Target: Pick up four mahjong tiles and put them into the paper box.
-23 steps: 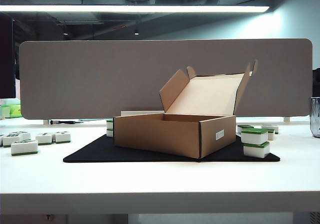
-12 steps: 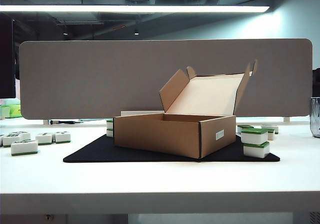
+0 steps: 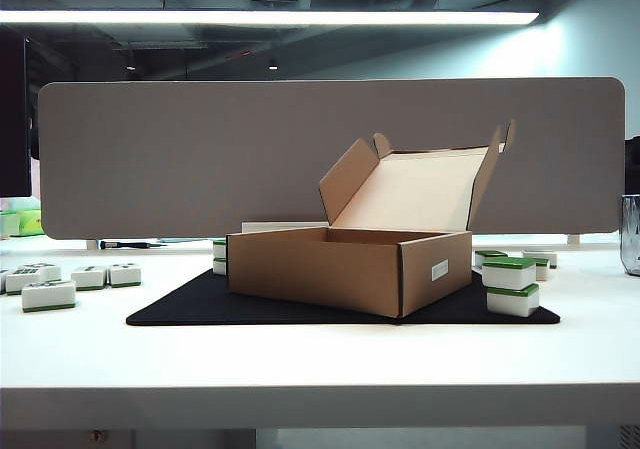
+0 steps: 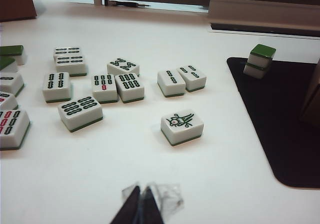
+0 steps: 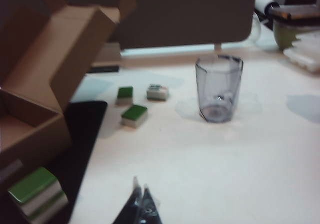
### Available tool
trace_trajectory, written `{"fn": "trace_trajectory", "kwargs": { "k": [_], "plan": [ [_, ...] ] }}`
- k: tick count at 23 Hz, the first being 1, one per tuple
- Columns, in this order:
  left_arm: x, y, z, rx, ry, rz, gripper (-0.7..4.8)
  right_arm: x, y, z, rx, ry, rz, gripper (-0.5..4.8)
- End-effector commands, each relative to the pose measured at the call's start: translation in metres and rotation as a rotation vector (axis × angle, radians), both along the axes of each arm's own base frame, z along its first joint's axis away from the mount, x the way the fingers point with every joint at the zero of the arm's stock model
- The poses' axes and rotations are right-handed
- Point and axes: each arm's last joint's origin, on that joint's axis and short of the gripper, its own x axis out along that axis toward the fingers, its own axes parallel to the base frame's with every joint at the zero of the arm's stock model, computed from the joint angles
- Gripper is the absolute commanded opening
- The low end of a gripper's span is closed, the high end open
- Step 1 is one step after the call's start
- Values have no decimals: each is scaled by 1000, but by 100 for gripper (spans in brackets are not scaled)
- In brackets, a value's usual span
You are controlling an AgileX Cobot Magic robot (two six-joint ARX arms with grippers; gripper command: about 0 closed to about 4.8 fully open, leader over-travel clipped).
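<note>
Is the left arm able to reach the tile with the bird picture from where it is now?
Probably yes. The bird tile lies alone on bare white table, apart from the other tiles, with nothing between it and the left tool, whose jaws are shut and must open first.

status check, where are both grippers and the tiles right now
Left gripper shut, empty, over bare table short of the loose mahjong tiles. Right gripper shut, empty, near the glass. Paper box open, nothing blocking.
</note>
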Motion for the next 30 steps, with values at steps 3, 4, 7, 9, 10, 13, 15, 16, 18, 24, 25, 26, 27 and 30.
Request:
{"fn": "trace_trajectory", "kwargs": {
  "k": [3, 4, 7, 9, 10, 13, 15, 16, 18, 24, 25, 26, 27, 30],
  "plan": [
    [0, 0, -3, -5, 16, 4, -6, -15, 1, 34, 0, -25, 24, -1],
    [0, 0, -3, -5, 16, 4, -6, -18, 1, 38, 0, -14, 30, -1],
    [0, 0, -3, -5, 15, 4, -6, -32, 4, 58, 7, 12, 136, -2],
    [0, 0, -3, -5, 15, 4, -6, -43, 6, 71, 11, 23, 193, -1],
    [0, 0, -3, -5, 15, 4, -6, -51, 7, 79, 14, 26, 225, -1],
    [0, 0, -3, -5, 15, 4, -6, -69, 8, 97, 16, 23, 273, -1],
    [0, 0, -3, -5, 15, 4, -6, -76, 9, 104, 17, 18, 289, -1],
    [0, 0, -3, -5, 15, 4, -6, -81, 9, 108, 17, 13, 301, -1],
    [0, 0, -3, -5, 15, 4, -6, -92, 10, 117, 19, 17, 336, -1],
    [0, 0, -3, -5, 15, 4, -6, -126, 13, 130, 42, 82, 454, -1],
    [0, 0, -2, -5, 14, 4, -6, -128, 14, 131, 43, 85, 460, -1],
    [0, 0, -2, -5, 14, 4, -6, -132, 14, 132, 45, 90, 463, -1],
    [0, 0, -2, -5, 14, 4, -6, -134, 14, 133, 45, 91, 465, -1],
    [0, 0, -2, -7, 12, -3, -6, -138, 14, 133, 49, 106, 466, -1]
  ]
}}
